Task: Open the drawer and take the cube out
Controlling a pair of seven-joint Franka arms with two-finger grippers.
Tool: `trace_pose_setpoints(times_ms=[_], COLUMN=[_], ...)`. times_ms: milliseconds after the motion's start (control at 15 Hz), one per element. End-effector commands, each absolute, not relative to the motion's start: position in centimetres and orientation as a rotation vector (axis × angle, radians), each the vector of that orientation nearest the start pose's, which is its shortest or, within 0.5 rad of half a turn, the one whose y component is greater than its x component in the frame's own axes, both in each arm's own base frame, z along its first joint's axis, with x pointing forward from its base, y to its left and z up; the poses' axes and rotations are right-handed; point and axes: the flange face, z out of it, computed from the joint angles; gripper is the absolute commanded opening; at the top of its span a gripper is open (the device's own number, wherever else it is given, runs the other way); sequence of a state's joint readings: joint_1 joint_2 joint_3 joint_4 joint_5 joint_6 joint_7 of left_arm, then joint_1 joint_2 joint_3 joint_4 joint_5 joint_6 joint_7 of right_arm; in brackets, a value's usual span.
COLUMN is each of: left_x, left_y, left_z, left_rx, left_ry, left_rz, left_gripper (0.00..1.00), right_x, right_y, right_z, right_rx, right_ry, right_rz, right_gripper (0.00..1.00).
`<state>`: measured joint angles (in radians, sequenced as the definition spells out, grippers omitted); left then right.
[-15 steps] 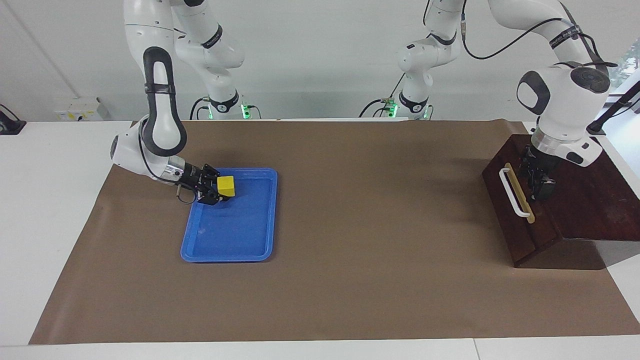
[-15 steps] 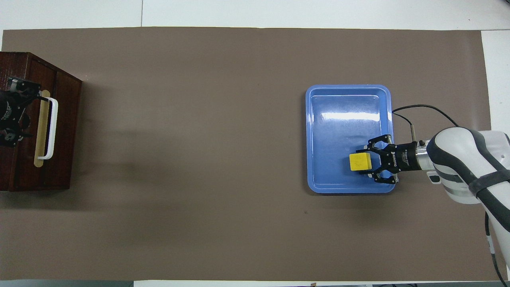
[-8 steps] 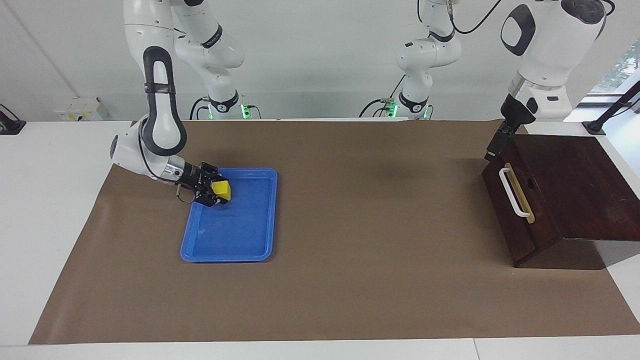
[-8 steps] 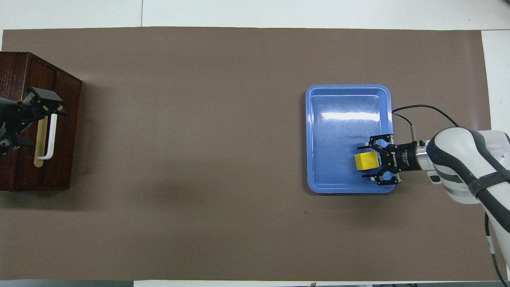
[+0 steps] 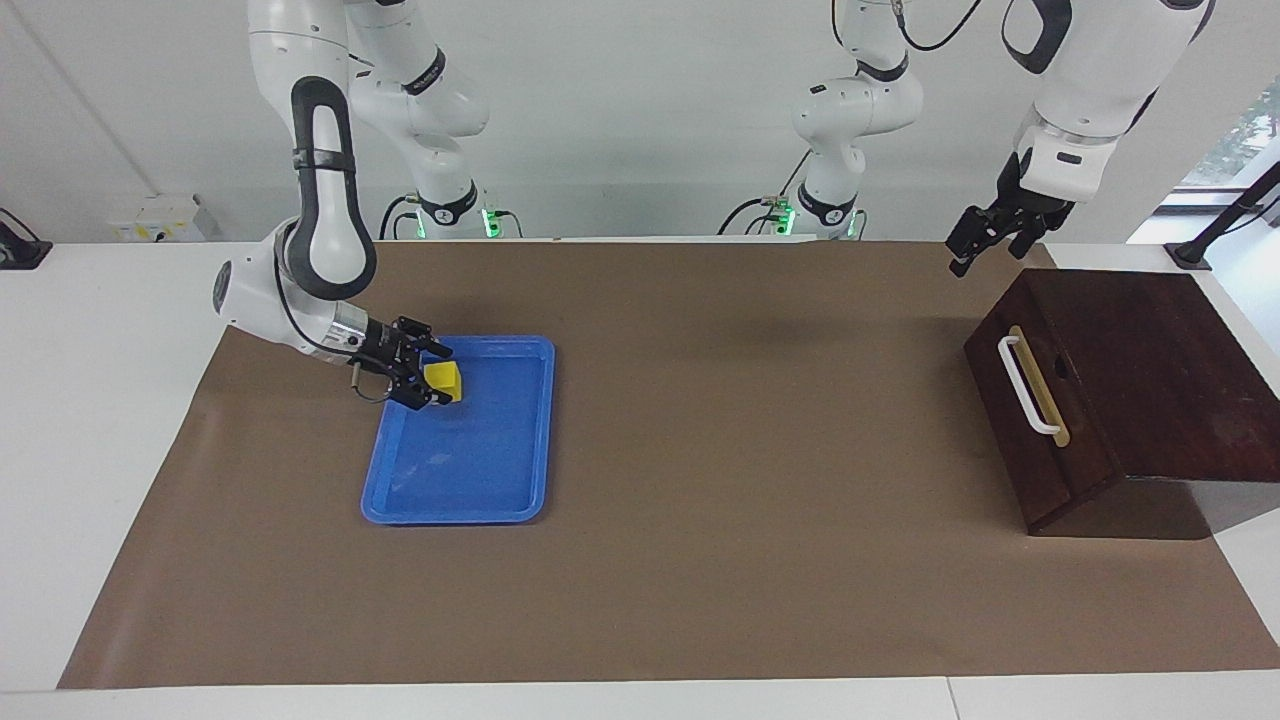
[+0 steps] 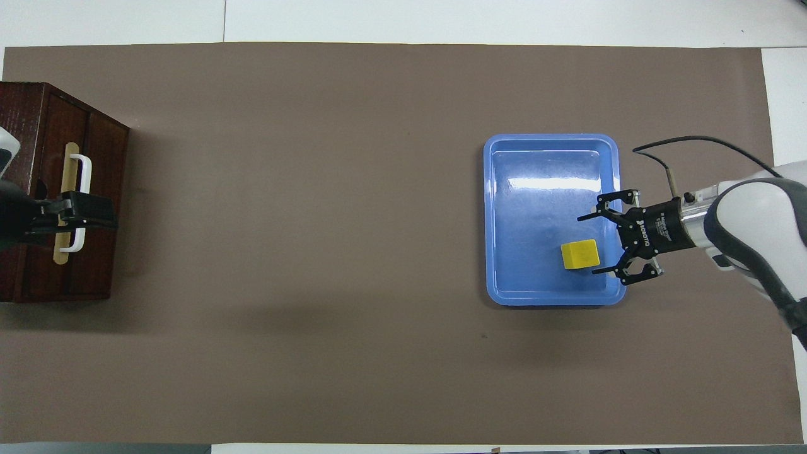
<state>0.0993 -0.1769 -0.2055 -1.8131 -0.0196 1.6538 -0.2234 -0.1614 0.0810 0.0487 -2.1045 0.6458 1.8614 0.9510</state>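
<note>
The yellow cube (image 5: 445, 381) (image 6: 580, 254) lies in the blue tray (image 5: 470, 480) (image 6: 542, 157), at the tray's end nearer to the robots. My right gripper (image 5: 438, 377) (image 6: 587, 246) hangs low over that end of the tray, open. Its fingers are spread wider than the cube and stand off its sides. The dark wooden drawer (image 5: 1020, 440) (image 6: 101, 189) is closed in its box at the left arm's end of the table, white handle (image 5: 1024, 385) (image 6: 82, 202) showing. My left gripper (image 5: 987, 243) (image 6: 94, 213) is raised in the air above the drawer's front, open and holding nothing.
A brown mat (image 5: 750, 450) (image 6: 315, 252) covers the table. The dark wooden box (image 5: 1150, 380) stands tilted, its front facing the tray. A cable (image 6: 681, 142) loops off the right wrist beside the tray.
My right gripper opened, let the cube down into the tray and drew back a little. My left gripper lifted off the top of the drawer box and rose well above it.
</note>
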Motion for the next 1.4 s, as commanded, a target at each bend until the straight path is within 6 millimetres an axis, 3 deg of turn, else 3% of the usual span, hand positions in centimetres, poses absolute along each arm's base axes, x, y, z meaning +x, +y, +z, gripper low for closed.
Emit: trace_pose_setpoints(times_ms=[0,67,133,267,400,533,867,1067,1267,1333], left_x=[49.5,50.6,52.2,54.5,54.4,53.0,52.9,53.0,52.9,52.9], left_y=[-7.4,-7.4,-7.4,-7.2,-7.3,-7.9,-7.5,-7.8,-7.9,-7.9], left_z=[61.3,61.5,61.7,61.7,59.8,58.9,58.9,58.9,58.9,58.8], left_rx=[-3.136,-3.142,-3.142,-3.154,-3.160,-3.152,-3.151,-3.152,-3.151,-3.151], left_ry=[-0.153,-0.148,-0.134,-0.122,-0.036,0.095,0.101,0.093,0.100,0.100], left_rz=[-0.026,0.015,0.083,0.105,0.124,0.118,0.130,0.114,0.121,0.125], left_gripper=[1.00,1.00,1.00,1.00,0.99,1.00,1.00,1.00,1.00,1.00], right_x=[54.7,55.9,56.2,56.4,56.6,56.7,56.6,55.6,54.5,54.0], right_y=[-1.6,-1.8,-1.7,-2.4,-3.1,-3.3,-3.2,-3.5,-2.5,-2.4], right_z=[44.3,49.9,52.7,55.5,57.3,59.0,63.1,65.4,65.0,63.7], right_rx=[-2.209,-2.408,-2.531,-2.671,-2.831,-2.969,-3.172,-3.168,-3.141,-3.139], right_ry=[1.577,1.438,1.299,1.097,0.818,0.540,-0.056,-0.121,-0.240,-0.231], right_rz=[0.638,0.512,0.427,0.294,0.178,0.090,0.001,0.033,0.104,0.137], right_gripper=[1.00,1.00,1.00,1.00,1.00,1.00,1.00,1.00,1.00,1.00])
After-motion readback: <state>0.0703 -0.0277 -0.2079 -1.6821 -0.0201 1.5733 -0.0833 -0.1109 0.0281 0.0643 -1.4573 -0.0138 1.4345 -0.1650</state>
